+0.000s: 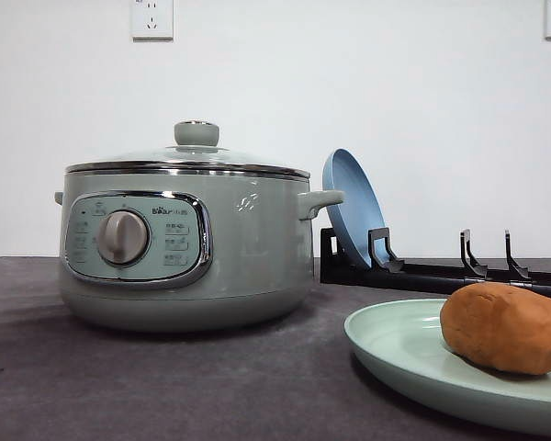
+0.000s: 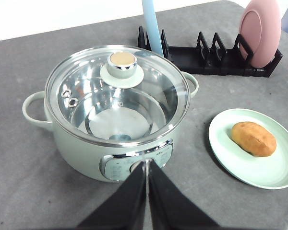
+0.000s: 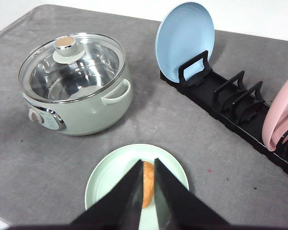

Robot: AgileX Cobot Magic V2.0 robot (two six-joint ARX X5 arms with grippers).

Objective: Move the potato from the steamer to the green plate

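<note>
Potato (image 1: 507,327) rests on green plate (image 1: 395,344) — steamer (image 1: 184,248) lidded.

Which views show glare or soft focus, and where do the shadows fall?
Front view: the potato and green plate near the camera look slightly soft; the steamer casts a dim shadow on the table beneath it. Left wrist view: bright reflections on the glass lid. Right wrist view: even light, the blue plate sharp.
</note>
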